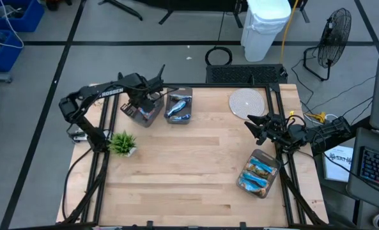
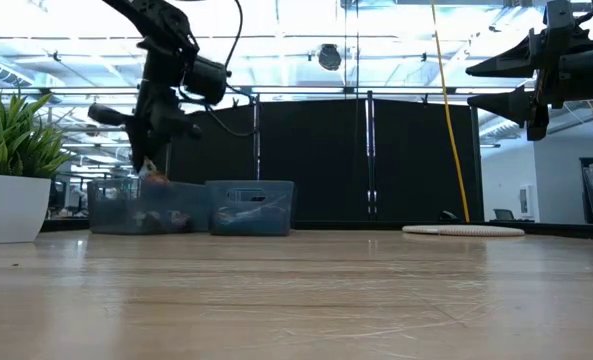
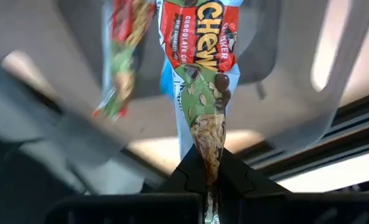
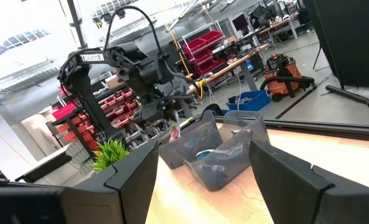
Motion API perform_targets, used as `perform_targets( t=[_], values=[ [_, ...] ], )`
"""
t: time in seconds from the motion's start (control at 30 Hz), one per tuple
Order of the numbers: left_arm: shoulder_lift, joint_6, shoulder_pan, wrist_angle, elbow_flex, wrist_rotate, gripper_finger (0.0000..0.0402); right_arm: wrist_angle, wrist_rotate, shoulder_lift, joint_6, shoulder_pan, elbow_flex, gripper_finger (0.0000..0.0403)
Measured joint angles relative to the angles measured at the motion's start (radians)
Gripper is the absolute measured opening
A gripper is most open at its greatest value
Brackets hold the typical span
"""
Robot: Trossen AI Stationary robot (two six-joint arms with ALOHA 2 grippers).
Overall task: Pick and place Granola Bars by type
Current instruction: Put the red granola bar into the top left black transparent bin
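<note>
Wood counter (image 1: 189,172) fills centre of frame. Left arm comes in from left edge; its claw (image 1: 140,105) sits over a grey bin (image 1: 142,114) at upper left of counter, w/ red-ish contents, too small to tell more. Just right of it, touching, 2nd bin (image 1: 179,105) w/ blue bars (image 1: 177,110). Plant (image 1: 123,143) at left, below the bins. Round white mat (image 1: 247,102) upper right. Right arm enters from right edge; claw (image 1: 255,126) held apart, over bare counter below the mat. 3rd bin (image 1: 259,173) lower right, tilted, holding several bars (image 1: 258,172).
</note>
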Motion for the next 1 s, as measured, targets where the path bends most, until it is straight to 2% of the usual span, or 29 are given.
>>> perform_targets(
  t=[0.07,0.27,0.43,0.73,1.0],
  values=[
    [0.01,0.001,0.002,-0.017,-0.004,0.037,0.001,0.0,0.0,0.0,0.0,0.0,0.0,0.0243],
    [0.007,0.016,0.002,-0.026,-0.079,0.036,0.001,0.0,0.0,0.0,0.0,0.0,0.0,0.0243],
    [0.007,0.021,0.001,-0.018,-0.148,0.084,0.001,0.0,0.0,0.0,0.0,0.0,0.0,0.0243],
    [0.007,0.034,0.001,0.088,-0.166,0.167,0.001,0.0,0.0,0.0,0.0,0.0,0.0,0.0242],
    [0.007,0.013,0.001,0.105,-0.22,0.17,0.0012,0.0,0.0,0.0,0.0,0.0,0.0,0.0242]
  ],
)
